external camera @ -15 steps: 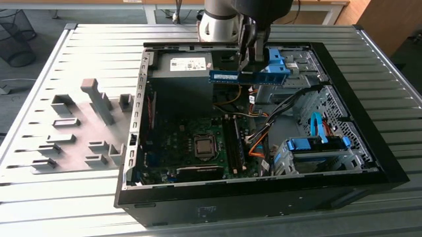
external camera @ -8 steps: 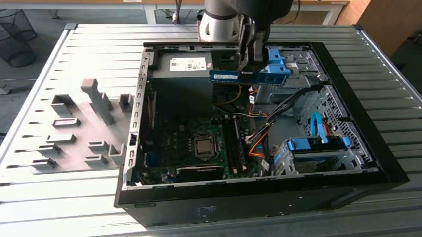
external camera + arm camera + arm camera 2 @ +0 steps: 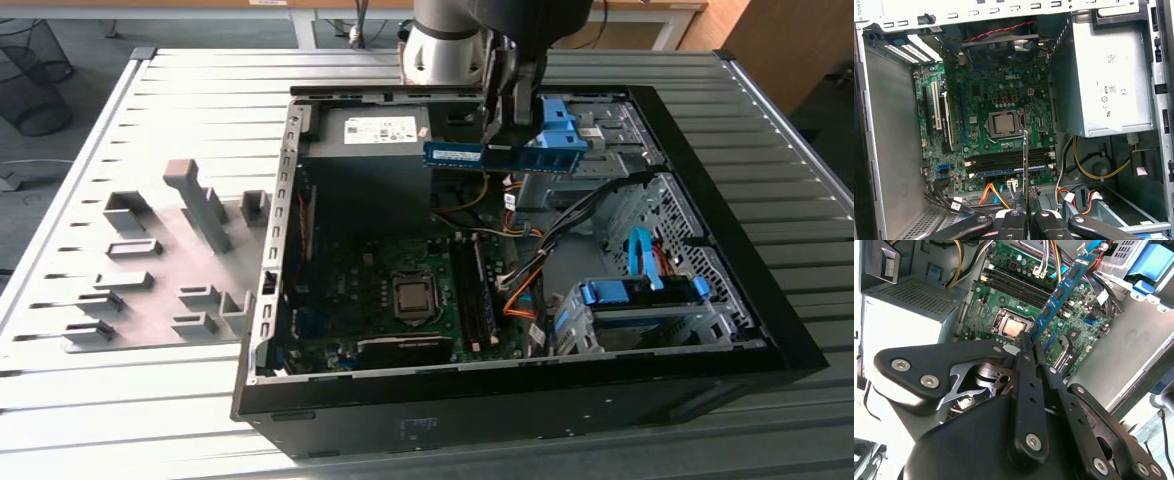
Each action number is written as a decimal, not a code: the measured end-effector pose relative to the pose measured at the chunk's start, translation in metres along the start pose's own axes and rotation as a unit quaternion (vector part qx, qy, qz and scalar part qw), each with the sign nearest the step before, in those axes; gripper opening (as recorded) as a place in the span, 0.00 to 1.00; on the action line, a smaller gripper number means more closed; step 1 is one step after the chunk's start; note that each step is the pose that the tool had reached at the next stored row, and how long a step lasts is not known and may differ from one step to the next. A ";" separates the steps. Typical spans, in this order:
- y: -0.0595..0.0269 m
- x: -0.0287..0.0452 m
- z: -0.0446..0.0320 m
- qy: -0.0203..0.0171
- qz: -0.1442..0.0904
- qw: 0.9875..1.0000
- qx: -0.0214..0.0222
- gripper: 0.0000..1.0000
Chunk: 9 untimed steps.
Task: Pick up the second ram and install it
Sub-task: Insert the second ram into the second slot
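Observation:
The second ram is a long blue-green stick with black chips. It hangs level above the far half of the open computer case. My gripper comes down from above and is shut on it near its middle. In the second wrist view the ram juts out past the fingertips over the motherboard. In the first wrist view the ram is edge-on, a thin line crossing the memory slots. A blue stick lies seated in one slot beside them.
The motherboard with its processor socket lies on the case floor, memory slots beside it. The power supply sits at the far end, cables and blue drive-bay clips on the exterior view's right. A grey fixture with slotted blocks lies left of the case.

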State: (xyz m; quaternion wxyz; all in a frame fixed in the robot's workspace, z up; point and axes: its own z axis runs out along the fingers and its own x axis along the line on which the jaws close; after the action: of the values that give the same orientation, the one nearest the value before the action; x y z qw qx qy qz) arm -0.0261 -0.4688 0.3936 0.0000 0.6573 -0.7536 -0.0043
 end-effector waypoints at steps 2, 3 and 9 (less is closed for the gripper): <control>0.0000 0.0000 0.0000 0.000 0.001 1.000 0.000 0.14; 0.0000 0.0000 0.0000 0.000 0.002 1.000 0.000 0.14; 0.0000 0.0000 0.0000 0.000 0.011 1.000 0.000 0.14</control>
State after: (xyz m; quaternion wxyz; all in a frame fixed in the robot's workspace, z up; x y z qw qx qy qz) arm -0.0261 -0.4688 0.3936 0.0000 0.6488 -0.7609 -0.0043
